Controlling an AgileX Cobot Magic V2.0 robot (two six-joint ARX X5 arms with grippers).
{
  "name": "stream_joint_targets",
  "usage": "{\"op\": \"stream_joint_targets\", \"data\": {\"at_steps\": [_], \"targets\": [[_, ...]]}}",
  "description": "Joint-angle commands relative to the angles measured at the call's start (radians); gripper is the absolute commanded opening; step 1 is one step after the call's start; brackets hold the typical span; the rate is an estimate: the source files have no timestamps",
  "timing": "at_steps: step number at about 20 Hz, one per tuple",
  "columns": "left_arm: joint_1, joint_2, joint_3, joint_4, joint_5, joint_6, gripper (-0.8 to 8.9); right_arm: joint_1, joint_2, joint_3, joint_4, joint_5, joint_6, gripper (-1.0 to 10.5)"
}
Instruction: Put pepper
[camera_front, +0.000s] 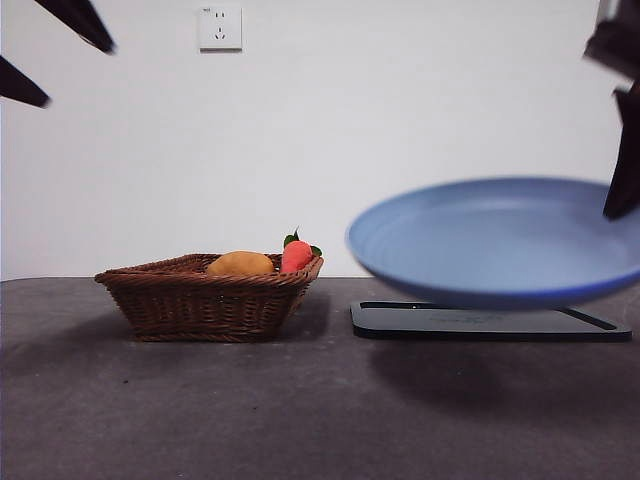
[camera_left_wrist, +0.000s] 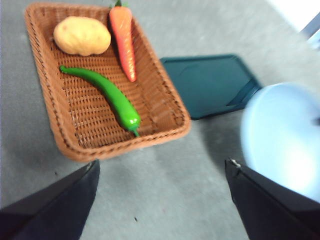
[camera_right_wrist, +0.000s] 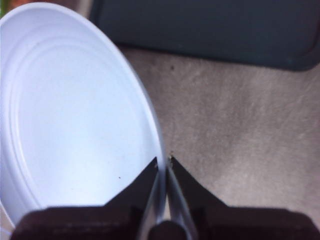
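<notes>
1. Though the front view looks level across the table (camera_front: 200, 420), it hides the pepper from me: only the basket (camera_front: 205, 295) at the left shows, with a potato (camera_front: 240, 264) and a carrot (camera_front: 296, 256) peeking over its rim. To the right my right gripper (camera_front: 622, 150) holds the blue plate (camera_front: 495, 240) in the air above a dark tray (camera_front: 480, 322).

2. From my left wrist view, the pepper (camera_left_wrist: 107, 93) lies flat on the basket (camera_left_wrist: 55, 115) floor, beside the carrot (camera_left_wrist: 124, 42) and just apart from the potato (camera_left_wrist: 81, 35). Its long axis runs diagonally across the basket, with the thin tapered end towards the potato's corner and the thick stemmed end towards the opposite rim. My left gripper (camera_left_wrist: 160, 200) hovers above the table with its jaws spread wide, holding nothing.

3. I judge the pepper light, glossy and likely slippery, with a slight curve. I would grip across its thicker middle, jaws square to the long axis.

4. From my right wrist view, my right gripper (camera_right_wrist: 164, 165) is pinched on the plate's (camera_right_wrist: 75, 115) rim, with the tray (camera_right_wrist: 210, 30) beyond.
</notes>
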Motion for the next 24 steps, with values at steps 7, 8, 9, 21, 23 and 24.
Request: {"op": "stream_joint_targets", "data": {"at_steps": [7,8,9,21,23,24], "targets": [[-0.189,0.536,0.38,0.012,-0.267,-0.007,4.36,-0.058,-0.196,0.042,-0.082,0.005,0.033,0.1],[-0.199,0.604,0.428,-0.005,-0.293,-0.007,4.36,-0.064,-0.216,0.052,-0.092,0.005,0.034,0.1],[-0.203,0.656,0.465,-0.023,-0.313,-0.007,4.36,-0.069,-0.23,0.062,-0.101,0.005,0.035,0.1],[-0.219,1.023,0.609,-0.022,-0.417,-0.008,4.36,-0.085,-0.283,0.09,-0.113,0.005,0.034,0.1],[-0.22,1.048,0.609,-0.016,-0.417,-0.008,4.36,-0.085,-0.283,0.09,-0.113,0.005,0.032,0.1],[-0.221,1.058,0.609,-0.014,-0.417,-0.008,4.36,-0.085,-0.283,0.09,-0.113,0.005,0.032,0.1]]}}
